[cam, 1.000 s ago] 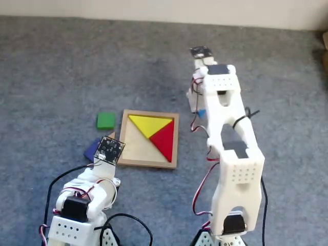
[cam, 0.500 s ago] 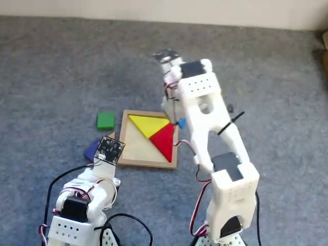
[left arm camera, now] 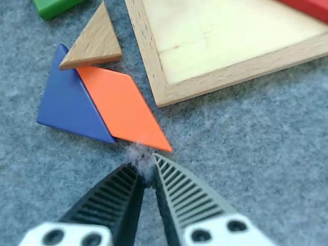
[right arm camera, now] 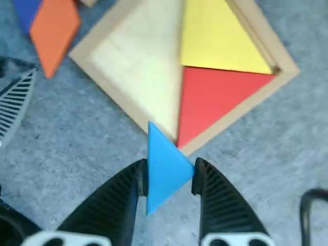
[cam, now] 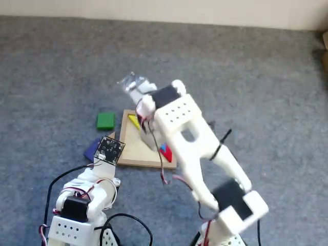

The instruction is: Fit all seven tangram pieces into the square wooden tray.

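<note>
- Wooden tray lies on grey carpet in front of both arms. Yellow triangle & red triangle sit inside it, edge to edge, filling one half. The other half is bare wood.
- Pincer of the right gripper is clamped on a light-blue triangle, one finger on each side. In the right wrist view the piece's tip overlaps the tray rim just beside the red triangle.
- Right arm is stretched long, slanting from its base at the near edge across the tray, w/ its wrist over the tray. It covers most of the red & yellow pcs in the high view.
- Fingers of the left gripper are drawn nearly together w/ nothing btwn them. The tips are down at the carpet, just short of a corner of the orange parallelogram.
- Left arm is folded low & compact nr its base, wrist beside the tray's near-left corner.
- Outside the tray, on its left side:
  - orange parallelogram lies edge to edge w/ dark-blue triangle
  - wooden triangle is right against them, close to the rim
  - green square is apart, farther up the carpet
</note>
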